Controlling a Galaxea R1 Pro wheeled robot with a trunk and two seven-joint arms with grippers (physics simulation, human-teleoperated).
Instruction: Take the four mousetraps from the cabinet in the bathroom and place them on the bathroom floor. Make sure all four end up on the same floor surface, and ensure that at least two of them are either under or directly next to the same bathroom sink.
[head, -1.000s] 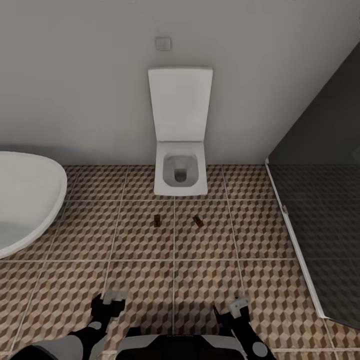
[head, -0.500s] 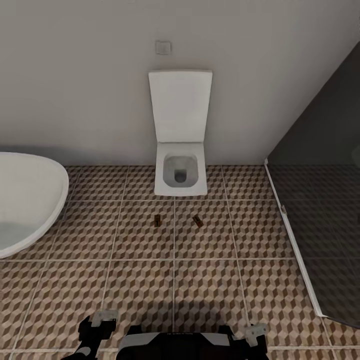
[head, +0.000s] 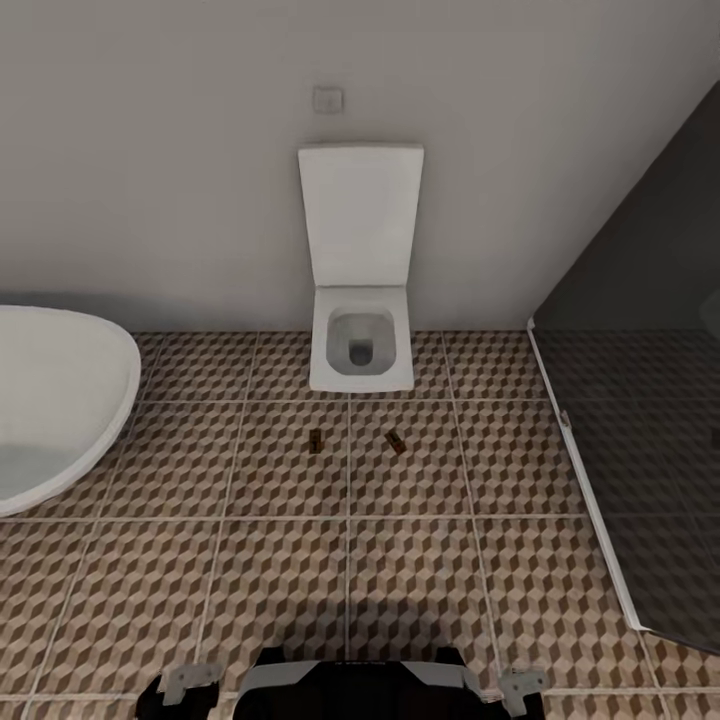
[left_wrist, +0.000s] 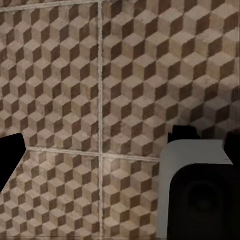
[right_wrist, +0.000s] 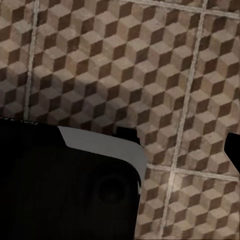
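Two mousetraps lie on the bathroom floor (head: 280, 560) in front of the toilet, apart from each other: one small brown board (head: 315, 441) on the left and another (head: 396, 442) on the right. At the bottom edge of the head view, my left gripper (head: 190, 682) and right gripper (head: 522, 690) hang low over the tiles beside my base, far from both traps. The left wrist view has a dark finger (left_wrist: 10, 160) at one edge and another at the opposite edge, with bare tile between. Both grippers look open and empty. The bathroom sink and the cabinet are out of view.
A white toilet (head: 361, 350) with its lid up stands against the far wall. An oval white bathtub (head: 50, 400) fills the left side. A dark glass shower screen (head: 640, 420) with a white floor rail closes the right side. My base (head: 350, 690) is at the bottom.
Both arms have drawn back and down, so the grippers sank to the bottom edge of the head view and spread wider apart. The camera shifted slightly. The two mousetraps have not moved.
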